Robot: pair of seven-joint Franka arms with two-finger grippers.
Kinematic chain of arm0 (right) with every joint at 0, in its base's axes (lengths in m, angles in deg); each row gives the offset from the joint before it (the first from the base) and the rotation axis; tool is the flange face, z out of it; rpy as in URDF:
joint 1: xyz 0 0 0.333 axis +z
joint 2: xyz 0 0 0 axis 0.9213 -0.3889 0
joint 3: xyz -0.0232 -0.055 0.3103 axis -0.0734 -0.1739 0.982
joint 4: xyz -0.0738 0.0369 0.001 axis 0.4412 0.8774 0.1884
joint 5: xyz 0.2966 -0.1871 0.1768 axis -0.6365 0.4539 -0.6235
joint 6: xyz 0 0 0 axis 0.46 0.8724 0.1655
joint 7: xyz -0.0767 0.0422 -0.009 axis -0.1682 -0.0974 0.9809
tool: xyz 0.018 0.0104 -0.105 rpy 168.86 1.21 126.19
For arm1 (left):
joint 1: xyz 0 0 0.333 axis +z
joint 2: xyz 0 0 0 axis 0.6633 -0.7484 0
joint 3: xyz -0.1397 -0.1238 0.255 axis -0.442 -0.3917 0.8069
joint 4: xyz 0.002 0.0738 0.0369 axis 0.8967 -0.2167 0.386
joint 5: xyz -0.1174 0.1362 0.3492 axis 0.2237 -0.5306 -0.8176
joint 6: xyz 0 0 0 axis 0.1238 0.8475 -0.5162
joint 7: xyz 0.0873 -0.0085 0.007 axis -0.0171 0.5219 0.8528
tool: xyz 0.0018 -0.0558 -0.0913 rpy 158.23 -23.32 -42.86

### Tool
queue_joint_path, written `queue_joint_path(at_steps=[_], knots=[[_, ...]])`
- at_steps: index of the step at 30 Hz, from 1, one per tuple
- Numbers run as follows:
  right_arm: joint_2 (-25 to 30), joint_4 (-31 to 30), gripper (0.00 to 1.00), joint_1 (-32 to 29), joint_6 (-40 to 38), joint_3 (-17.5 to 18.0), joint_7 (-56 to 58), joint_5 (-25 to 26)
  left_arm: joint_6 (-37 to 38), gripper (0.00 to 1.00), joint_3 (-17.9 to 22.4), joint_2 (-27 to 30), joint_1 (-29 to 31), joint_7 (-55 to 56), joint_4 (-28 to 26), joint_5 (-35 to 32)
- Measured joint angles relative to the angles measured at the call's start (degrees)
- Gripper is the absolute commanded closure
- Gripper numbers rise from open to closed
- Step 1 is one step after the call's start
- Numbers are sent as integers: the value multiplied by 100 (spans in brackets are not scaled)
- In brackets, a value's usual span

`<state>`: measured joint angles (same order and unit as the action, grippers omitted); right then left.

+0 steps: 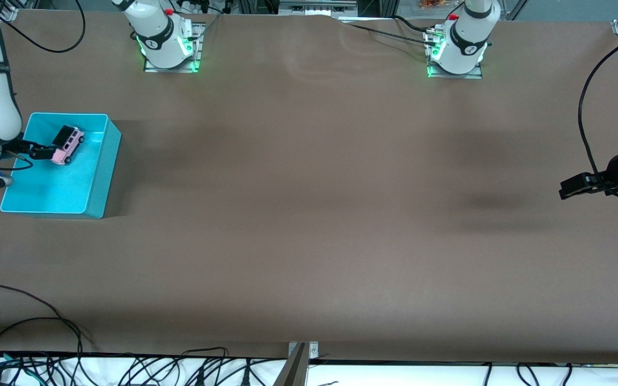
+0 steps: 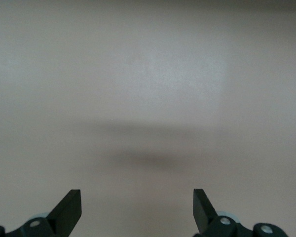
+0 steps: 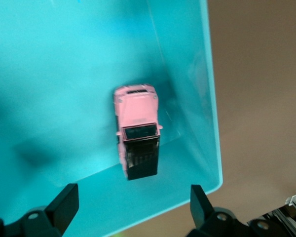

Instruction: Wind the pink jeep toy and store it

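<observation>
Brown table (image 1: 309, 214): your turquoise bin (image 1: 100, 177) sits at frame left, pink jeep toy (image 1: 67, 146) lying inside, released. Right gripper (image 1: 46, 147) hovers over it, jaws apart. Left gripper (image 1: 574, 186) waits at frame right, jaws wide, empty.
</observation>
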<state>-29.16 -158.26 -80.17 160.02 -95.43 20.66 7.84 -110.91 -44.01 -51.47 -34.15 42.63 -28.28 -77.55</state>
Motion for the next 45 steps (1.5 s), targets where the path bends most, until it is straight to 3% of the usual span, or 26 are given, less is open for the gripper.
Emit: queue_joint_path(at_steps=[6,10,13,23,34,40,45], knots=[[456,55,0,19,6,303,-17,-607,0,0,0,0,0,0,0,0],[866,78,0,33,3,360,-17,-1242,0,0,0,0,0,0,0,0],[1133,78,0,32,-8,364,-17,-1404,0,0,0,0,0,0,0,0],[1663,71,0,78,-33,544,-15,-1472,0,0,0,0,0,0,-1,0],[2201,144,0,892,-249,475,-402,-1486,0,0,0,0,0,0,-3,0],[2069,817,0,1436,-953,73,-403,-1486,0,0,0,0,0,0,-4,0],[1880,1405,0,1697,-1305,-46,-413,-1486,0,0,0,0,0,0,-5,0]])
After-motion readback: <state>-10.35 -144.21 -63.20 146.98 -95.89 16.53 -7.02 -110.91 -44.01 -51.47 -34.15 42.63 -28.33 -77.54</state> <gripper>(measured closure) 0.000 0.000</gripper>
